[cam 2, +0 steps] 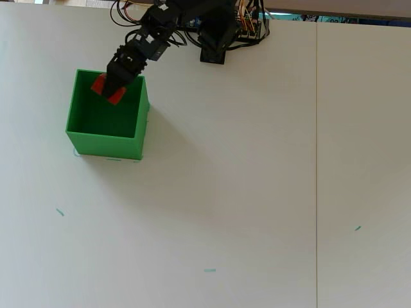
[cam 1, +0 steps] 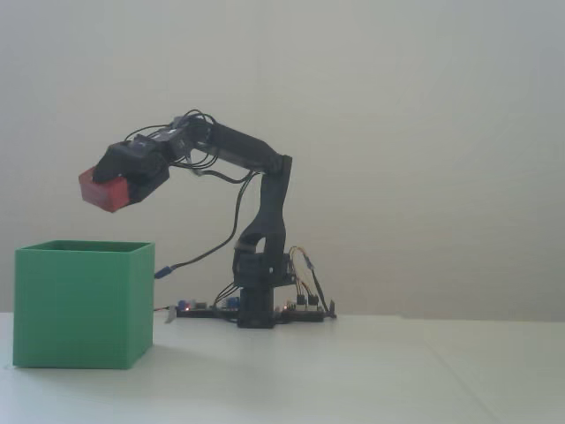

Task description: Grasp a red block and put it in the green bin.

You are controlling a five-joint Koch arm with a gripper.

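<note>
Red and matte, the red block [cam 1: 104, 192] sits clamped in the end effector [cam 1: 113, 187], held in the air at the left of the fixed view, clear above the rim of the green bin [cam 1: 81, 305] with open space between block and rim. The end effector is closed on the block: its black jaws cover the block's upper and right parts, while the red face toward the left edge of the frame shows free.

From the overhead view the red block [cam 2: 107, 88] appears in the upper left of the frame, over the middle of the far edge of the bin's opening, just inside the rim. The end effector [cam 2: 110, 86] lies across it, so only two small red patches show on either side of the black jaws. The green bin [cam 2: 106, 142] stands upright on the white surface [cam 2: 257, 192], its square opening facing up, and the part of its inside that shows is plain green.

The black arm [cam 1: 265, 203] rises from its base [cam 1: 254, 309] near the lower middle of the fixed view, bends at the elbow and reaches out to the left, roughly level, with loose black cables [cam 1: 221, 243] looping beneath it. Circuit boards and coloured wires [cam 1: 305, 300] lie on the surface beside the base. In the overhead view the base [cam 2: 215, 45] sits at the top edge of the frame, well apart from the bin, and a thin dark seam [cam 2: 316, 160] runs down the surface at the right.
</note>
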